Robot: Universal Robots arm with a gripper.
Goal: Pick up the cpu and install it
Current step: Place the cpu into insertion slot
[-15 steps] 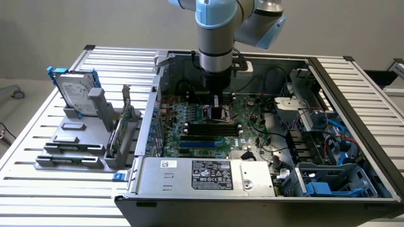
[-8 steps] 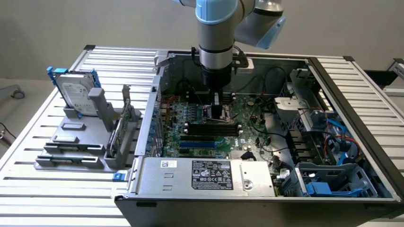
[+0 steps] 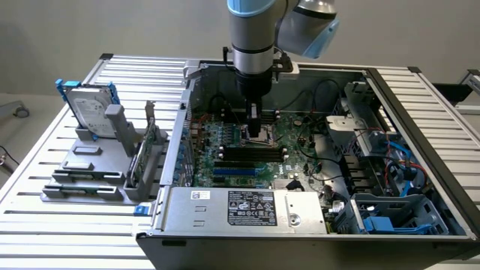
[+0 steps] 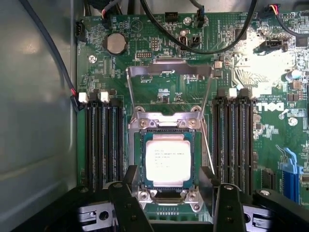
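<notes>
Fingers (image 4: 126, 205), black, spread wide and empty, flank the small flat square silvery-topped cpu (image 4: 167, 159), seated in the metal-framed socket (image 4: 166, 121) mid green motherboard (image 4: 145, 72), away from its edges. Judgement: verify flush, square seating; avoid brushing chip.

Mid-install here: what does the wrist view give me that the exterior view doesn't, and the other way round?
Wrist view: the small square silvery-topped cpu lying flat in its socket, metal retention frame swung open, open tool straddling the socket. Exterior view: the silver hard drive with blue side rails upright in a grey rack outside the computer case. Both: the green motherboard.
</notes>
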